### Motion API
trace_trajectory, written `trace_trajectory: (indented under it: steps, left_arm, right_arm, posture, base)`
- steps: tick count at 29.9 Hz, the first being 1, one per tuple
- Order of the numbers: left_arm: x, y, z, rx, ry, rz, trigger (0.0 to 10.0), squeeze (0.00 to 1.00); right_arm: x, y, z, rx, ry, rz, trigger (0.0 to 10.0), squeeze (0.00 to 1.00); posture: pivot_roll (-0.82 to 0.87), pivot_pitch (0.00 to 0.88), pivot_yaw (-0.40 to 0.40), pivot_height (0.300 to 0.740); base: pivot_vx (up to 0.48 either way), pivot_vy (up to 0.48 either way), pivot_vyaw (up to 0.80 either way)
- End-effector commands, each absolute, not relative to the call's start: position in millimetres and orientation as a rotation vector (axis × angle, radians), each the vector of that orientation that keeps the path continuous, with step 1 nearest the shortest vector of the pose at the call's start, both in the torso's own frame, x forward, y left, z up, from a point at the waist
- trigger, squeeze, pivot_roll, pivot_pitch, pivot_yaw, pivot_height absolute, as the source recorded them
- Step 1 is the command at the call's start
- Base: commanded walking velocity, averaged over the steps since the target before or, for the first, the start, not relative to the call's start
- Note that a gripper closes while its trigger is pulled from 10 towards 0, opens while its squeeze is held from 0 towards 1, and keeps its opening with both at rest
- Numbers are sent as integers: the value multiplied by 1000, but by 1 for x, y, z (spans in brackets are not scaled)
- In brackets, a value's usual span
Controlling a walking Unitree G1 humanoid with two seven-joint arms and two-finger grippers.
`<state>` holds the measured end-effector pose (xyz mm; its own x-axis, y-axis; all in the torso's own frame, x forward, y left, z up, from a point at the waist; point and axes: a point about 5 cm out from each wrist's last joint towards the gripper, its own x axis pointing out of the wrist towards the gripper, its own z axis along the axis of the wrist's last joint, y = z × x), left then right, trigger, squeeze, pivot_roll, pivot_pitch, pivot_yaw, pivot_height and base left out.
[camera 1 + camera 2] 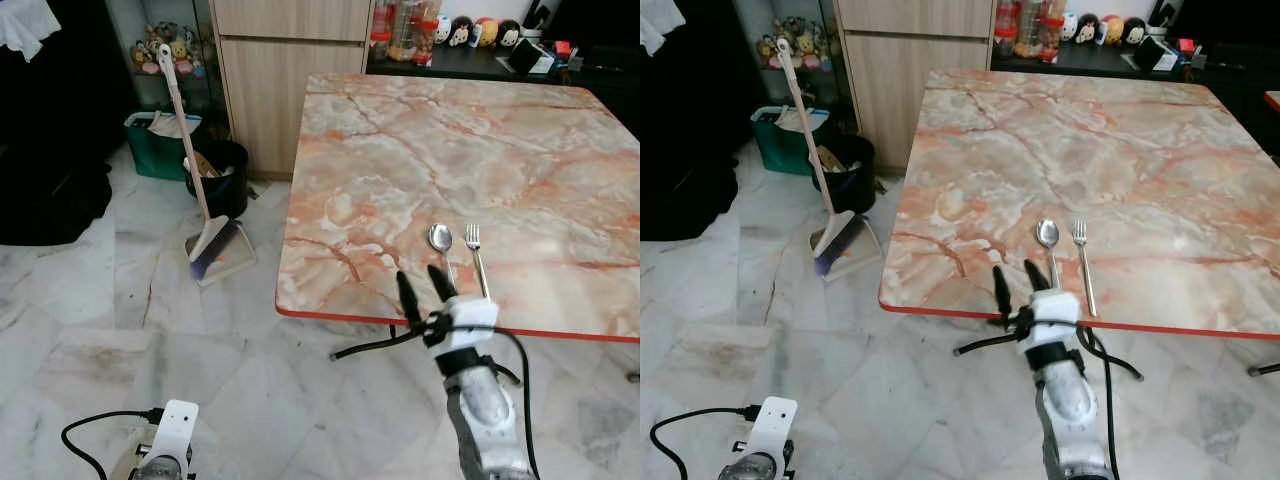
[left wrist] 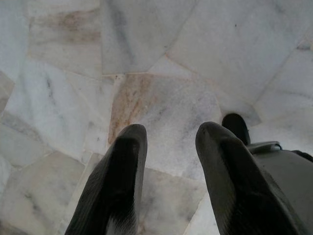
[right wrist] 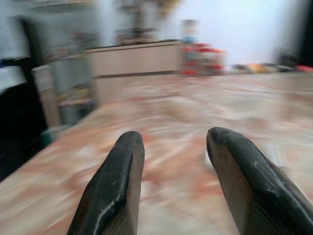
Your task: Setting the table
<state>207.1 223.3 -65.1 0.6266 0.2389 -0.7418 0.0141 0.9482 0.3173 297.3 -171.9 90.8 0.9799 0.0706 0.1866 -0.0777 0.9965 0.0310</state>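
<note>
We see a spoon [image 1: 440, 238] lying just left of a fork [image 1: 476, 256] near the table [image 1: 480, 140]'s front edge.

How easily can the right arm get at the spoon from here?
Probably easily: the right tool is open at the table's near edge, just short of the spoon, with nothing between them. The fork lies beside it, apart.

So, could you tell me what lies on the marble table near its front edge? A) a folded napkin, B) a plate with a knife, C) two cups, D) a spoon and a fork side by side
D: a spoon and a fork lie side by side on the table, just beyond the right gripper.
</note>
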Motion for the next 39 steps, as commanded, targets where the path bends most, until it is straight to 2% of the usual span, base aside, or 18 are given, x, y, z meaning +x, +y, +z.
trace_trajectory:
  steps: [1,5,10,19,24,30,39]
  left_arm:
    - [204,224,-66,292,889,148,10000,0]
    - [214,223,-61,272,850,157,10000,0]
    - [222,220,-56,245,820,149,10000,0]
    - [225,217,-56,230,821,140,10000,0]
    - [222,218,-57,229,829,146,10000,0]
    - [220,219,-58,228,833,143,10000,0]
    - [217,223,-59,239,834,144,10000,0]
  right_arm:
    - [301,-187,89,87,-158,-11,10000,0]
    - [320,-198,96,107,-121,-63,10000,0]
    - [337,-191,110,118,-126,-50,10000,0]
    - [351,-182,106,114,-45,-51,10000,0]
    - [352,-174,105,128,-43,-28,10000,0]
    - [352,-159,100,205,-38,-1,10000,0]
    - [348,-150,95,224,-35,16,10000,0]
  posture:
    - [8,103,-36,740]
    - [-3,100,-28,740]
    - [0,96,-27,740]
    - [3,95,-24,740]
    - [10,87,-29,740]
    - [23,67,-26,740]
    - [28,53,-21,740]
  base:
    - [0,0,0]
    - [0,0,0]
    - [0,0,0]
    - [0,0,0]
    - [0,0,0]
    - [267,0,0]
    - [332,0,0]
